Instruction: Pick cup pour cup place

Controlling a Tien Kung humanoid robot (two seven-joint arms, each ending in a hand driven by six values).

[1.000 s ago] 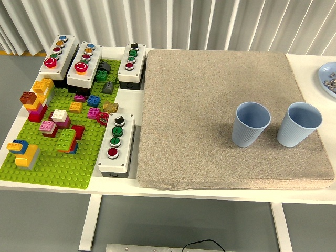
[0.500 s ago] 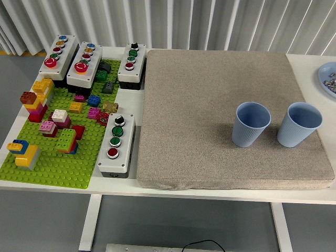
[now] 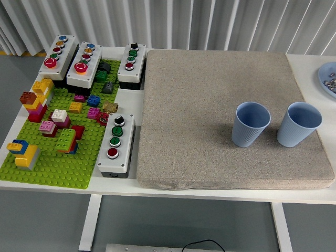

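Observation:
Two light blue ribbed cups stand upright side by side on the grey mat, toward its right front. The left cup and the right cup are a small gap apart, both with open mouths facing up. I cannot see anything inside either cup. Neither of my hands nor any part of my arms shows in the head view.
A green baseplate with several coloured bricks fills the table's left side. Several white button boxes stand around it, one next to the mat's left edge. A blue plate pokes in at the right edge.

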